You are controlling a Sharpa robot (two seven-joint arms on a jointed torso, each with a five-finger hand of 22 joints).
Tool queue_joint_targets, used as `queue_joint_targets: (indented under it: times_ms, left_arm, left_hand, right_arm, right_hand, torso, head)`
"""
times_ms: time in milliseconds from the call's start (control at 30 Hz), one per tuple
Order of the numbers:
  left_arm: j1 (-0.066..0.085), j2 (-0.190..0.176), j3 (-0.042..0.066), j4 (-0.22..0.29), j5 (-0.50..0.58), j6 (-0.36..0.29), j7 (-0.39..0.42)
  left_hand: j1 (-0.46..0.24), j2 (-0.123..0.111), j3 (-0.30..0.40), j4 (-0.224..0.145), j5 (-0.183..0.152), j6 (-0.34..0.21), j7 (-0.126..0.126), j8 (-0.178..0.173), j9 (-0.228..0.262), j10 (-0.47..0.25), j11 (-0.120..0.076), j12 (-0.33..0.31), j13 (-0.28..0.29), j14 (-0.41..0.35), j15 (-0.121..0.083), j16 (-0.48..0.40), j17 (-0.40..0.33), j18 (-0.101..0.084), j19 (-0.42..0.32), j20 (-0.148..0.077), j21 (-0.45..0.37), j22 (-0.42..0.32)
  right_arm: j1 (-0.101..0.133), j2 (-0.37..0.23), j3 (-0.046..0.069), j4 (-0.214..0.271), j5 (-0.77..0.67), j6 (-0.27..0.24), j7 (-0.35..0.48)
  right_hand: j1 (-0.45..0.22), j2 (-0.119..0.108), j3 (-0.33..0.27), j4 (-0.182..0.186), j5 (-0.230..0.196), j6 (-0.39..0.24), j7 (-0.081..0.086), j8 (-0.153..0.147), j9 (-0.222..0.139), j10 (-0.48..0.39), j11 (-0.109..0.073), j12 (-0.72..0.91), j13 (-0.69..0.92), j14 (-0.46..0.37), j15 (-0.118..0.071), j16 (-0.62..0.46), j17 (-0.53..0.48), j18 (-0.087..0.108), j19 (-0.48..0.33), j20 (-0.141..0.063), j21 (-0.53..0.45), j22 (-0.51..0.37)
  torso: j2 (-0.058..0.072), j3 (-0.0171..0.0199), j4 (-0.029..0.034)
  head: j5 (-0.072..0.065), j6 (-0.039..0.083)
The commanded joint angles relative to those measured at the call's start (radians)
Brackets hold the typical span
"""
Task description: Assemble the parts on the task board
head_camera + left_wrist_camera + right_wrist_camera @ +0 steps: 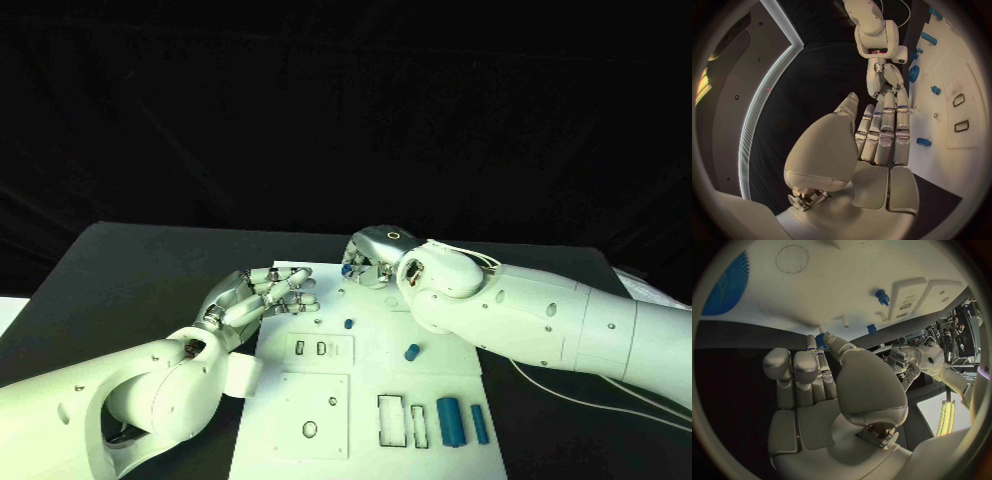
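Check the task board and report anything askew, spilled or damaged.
Nothing stands out. The task board lies flat, and the two blue cylinders rest side by side near its corner.

A black table [144,270] with a matte top spans the scene from the head view, its far edge running straight against a black backdrop [346,110] of dark, faintly creased cloth that fills the upper half. On the table's right side, a thin white cable [577,392] trails in a loose curve toward the near edge. At the table's far right corner lies a pale, flat object [635,283] — too cut off to identify.
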Motion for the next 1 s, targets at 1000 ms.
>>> queue_joint_targets:
  times_ms: [1000]
  left_arm:
    - [0.001, 0.001, 0.001, -0.008, 0.001, 0.019, 0.002]
  left_hand:
    - [0.001, 0.006, 0.000, -0.005, 0.001, -0.002, 0.006, -0.006, -0.001, -0.001, 0.007, -0.004, -0.001, -0.007, 0.003, -0.005, 0.002, 0.009, 0.000, 0.000, 0.000, -0.001]
  right_arm:
    - [-0.014, -0.023, -0.007, 0.011, -0.016, 0.020, 0.001]
  right_hand:
    - [-0.004, -0.020, 0.002, 0.016, 0.008, 0.010, -0.002, 0.005, 0.022, -0.002, 0.006, -0.008, -0.001, 0.012, -0.001, 0.005, -0.001, -0.016, -0.004, 0.002, 0.004, 0.001]
  torso:
    - [0.004, -0.0021, 0.0034]
  head:
    - [0.000, 0.002]
